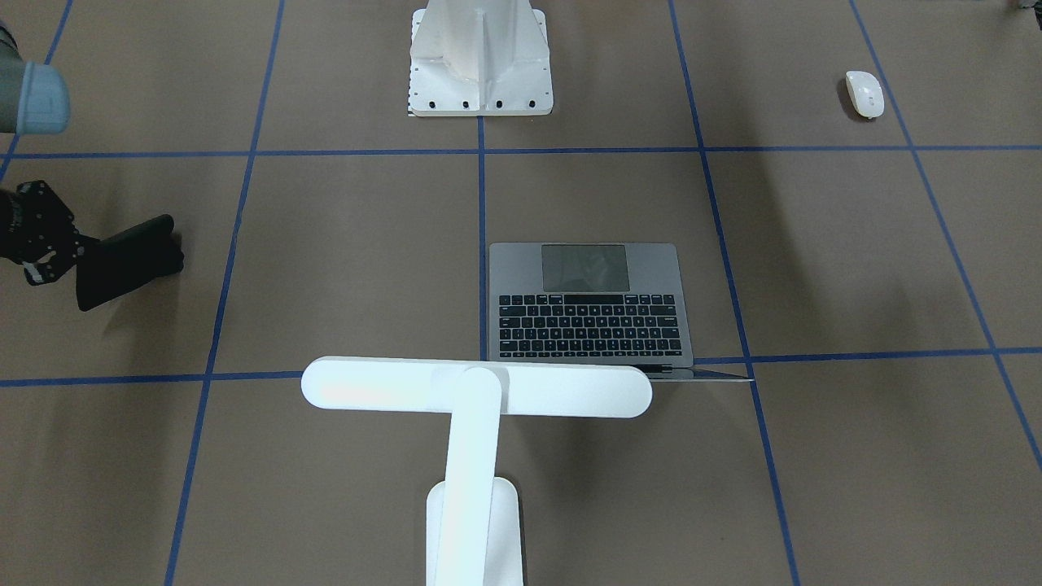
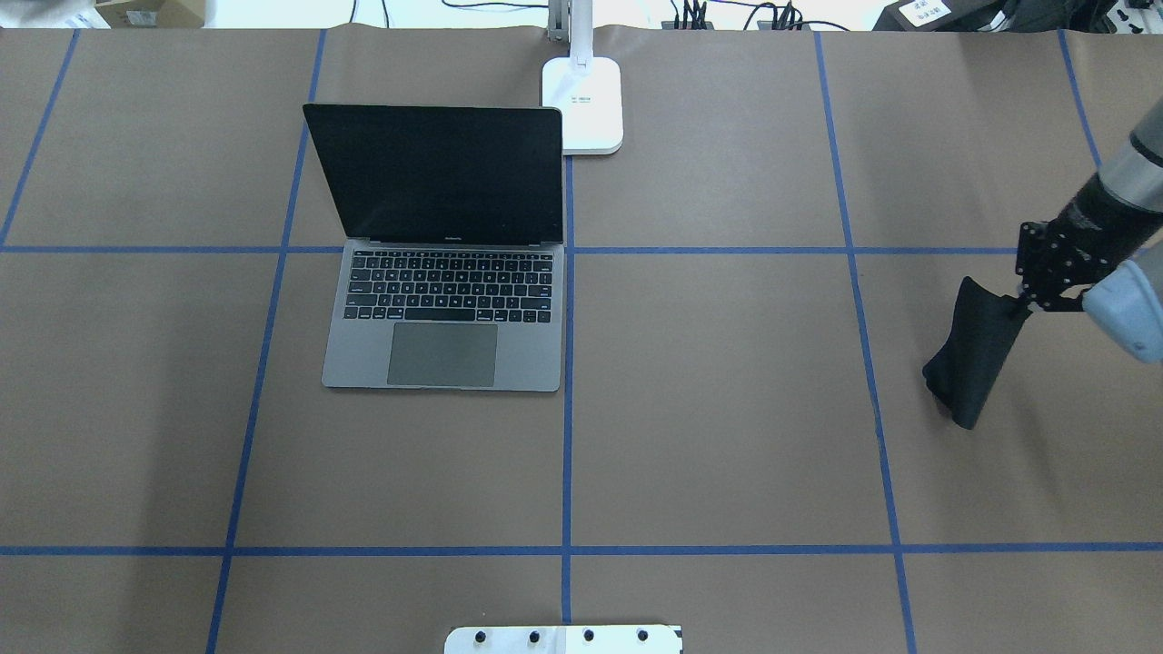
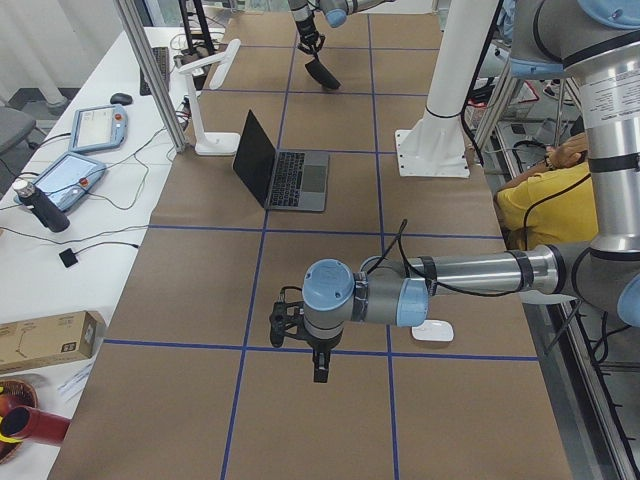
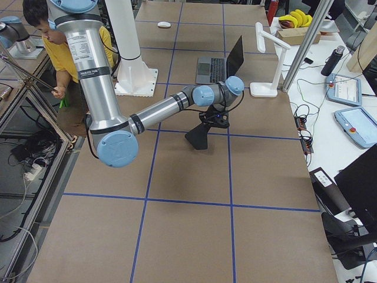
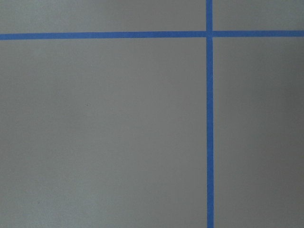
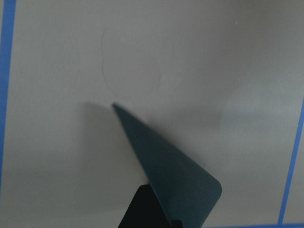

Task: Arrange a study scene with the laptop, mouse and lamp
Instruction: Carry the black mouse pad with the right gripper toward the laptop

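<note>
over on the robot's left, the left gripper (image 3: 320, 368) hangs low above the brown table (image 2: 727, 409), pointing straight down. its wrist camera sees only bare paper and a crossing of blue tape lines. it shows from the side view alone, so there is no telling whether its fingers are apart or together. the mouse (image 1: 864, 93) lies flat on the table, near the robot's edge, just beside that arm's forearm and well apart from everything else.

moving across, the laptop (image 2: 445, 327) sits open, left of the middle tape line, its right edge running along that line. keyboard and trackpad face the robot, and the dark screen stands up behind them. the lamp (image 2: 583, 104) stands at the far edge, its base just beside the screen's right corner. from the front camera its long bar head lies crosswise in front of the screen's top edge. the white pedestal (image 1: 480, 57) marks the robot's middle.

far right, the right gripper (image 2: 1016, 304) has its fingers clamped on the upper edge of a black pad (image 2: 974, 350). the pad hangs tilted, lowest corner down at the paper; touching or not, hard to call.
</note>
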Available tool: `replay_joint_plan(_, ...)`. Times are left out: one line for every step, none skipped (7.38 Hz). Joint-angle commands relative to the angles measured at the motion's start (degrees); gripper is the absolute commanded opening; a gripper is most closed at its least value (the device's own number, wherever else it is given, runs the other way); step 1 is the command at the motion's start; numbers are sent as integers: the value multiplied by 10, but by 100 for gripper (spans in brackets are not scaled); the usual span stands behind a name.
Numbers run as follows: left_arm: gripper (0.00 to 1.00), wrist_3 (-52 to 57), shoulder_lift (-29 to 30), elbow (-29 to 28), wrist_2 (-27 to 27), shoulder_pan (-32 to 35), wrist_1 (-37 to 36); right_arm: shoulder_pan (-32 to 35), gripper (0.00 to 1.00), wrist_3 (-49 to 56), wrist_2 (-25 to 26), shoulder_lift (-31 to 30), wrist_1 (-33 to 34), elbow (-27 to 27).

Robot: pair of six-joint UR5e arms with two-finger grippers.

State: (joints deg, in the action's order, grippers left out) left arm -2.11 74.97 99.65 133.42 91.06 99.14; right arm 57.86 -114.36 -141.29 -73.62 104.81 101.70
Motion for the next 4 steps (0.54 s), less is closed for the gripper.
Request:
replay_joint_plan(100,0,0,-1,0,0,-1,-34,0,-125,14,42,-83,13)
replay_joint_plan(100,-2,0,-2,0,0,-1,-53,0,-173,31,42,-133,18)
replay_joint_plan(100,-2,0,-3,0,0,-1,-77,0,-204,46,42,-151,41)
replay_joint_plan(100,-2,0,-3,0,0,-1,-103,0,-208,60,40,-151,76)
